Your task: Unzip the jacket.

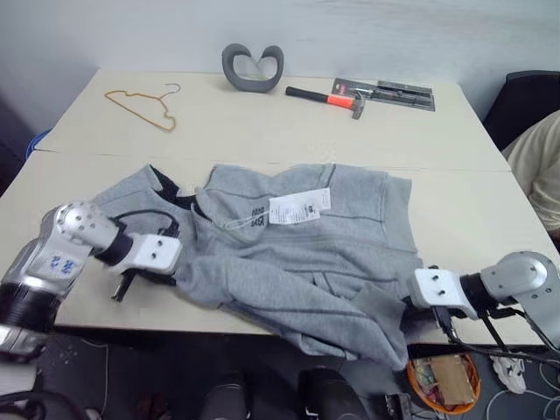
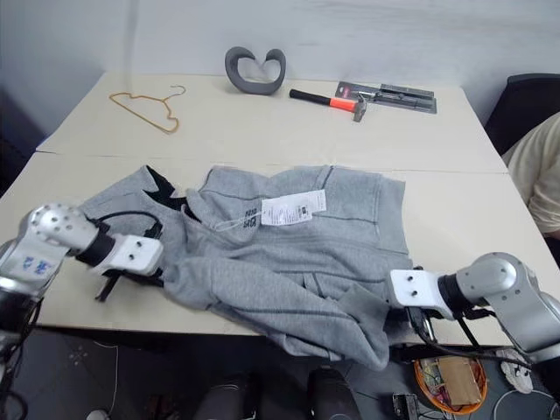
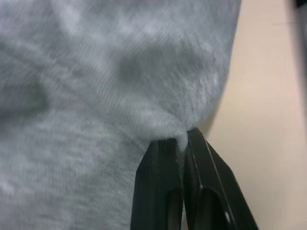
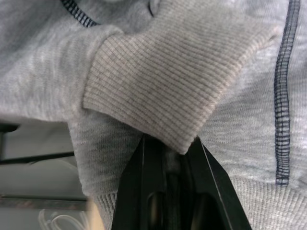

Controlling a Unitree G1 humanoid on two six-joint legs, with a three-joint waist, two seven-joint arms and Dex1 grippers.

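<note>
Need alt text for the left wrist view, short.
Two black fingers of the left gripper are shut on a fold at the edge of a grey fleece jacket. Beside the fabric is a strip of bare beige table.

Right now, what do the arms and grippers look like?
Both arms are silver-grey metal with rounded joints, black collars and white wrist blocks with dark screw holes. The left arm bears blue markings and a looping black cable. Left gripper and right gripper have glossy black tapered fingers.
</note>
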